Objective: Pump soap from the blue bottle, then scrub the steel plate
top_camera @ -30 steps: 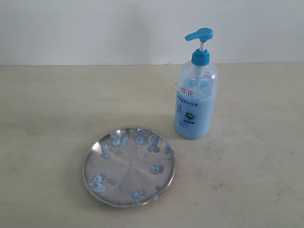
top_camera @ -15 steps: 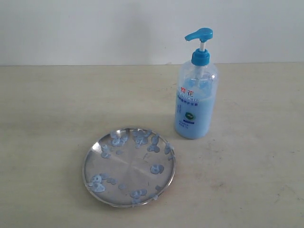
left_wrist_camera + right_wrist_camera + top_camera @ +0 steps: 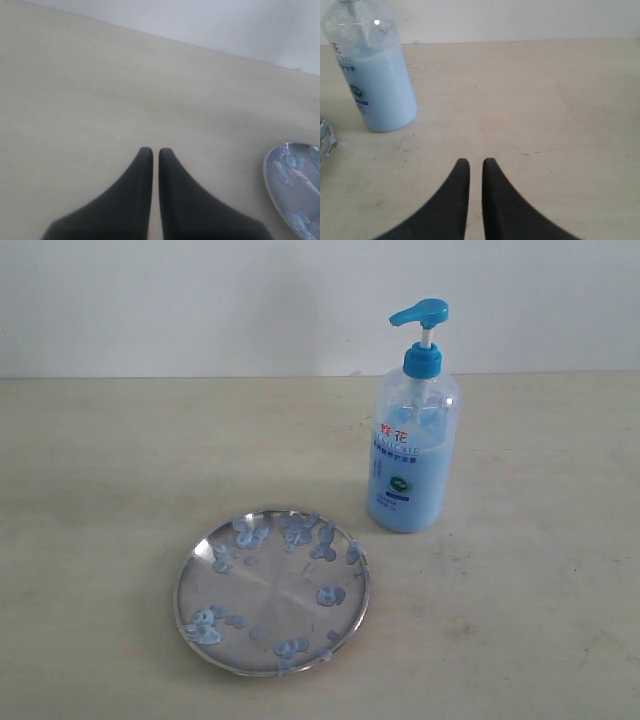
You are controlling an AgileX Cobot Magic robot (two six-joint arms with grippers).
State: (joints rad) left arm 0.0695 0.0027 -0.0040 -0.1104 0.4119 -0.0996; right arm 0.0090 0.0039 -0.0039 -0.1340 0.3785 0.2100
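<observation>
The blue bottle (image 3: 412, 430) stands upright at the table's back right, its blue pump head (image 3: 420, 313) raised; light blue soap (image 3: 385, 87) fills its lower half. In front and to its left lies the round steel plate (image 3: 272, 592), dotted with pale blue blobs (image 3: 331, 595). Neither arm shows in the exterior view. In the left wrist view my left gripper (image 3: 152, 150) is shut and empty over bare table, with the plate's rim (image 3: 266, 172) off to one side. My right gripper (image 3: 476, 161) is likewise shut on nothing, well apart from the bottle.
A pale wooden tabletop (image 3: 100, 470) runs back to a white wall (image 3: 200, 300). Nothing else stands on it besides the bottle and the plate.
</observation>
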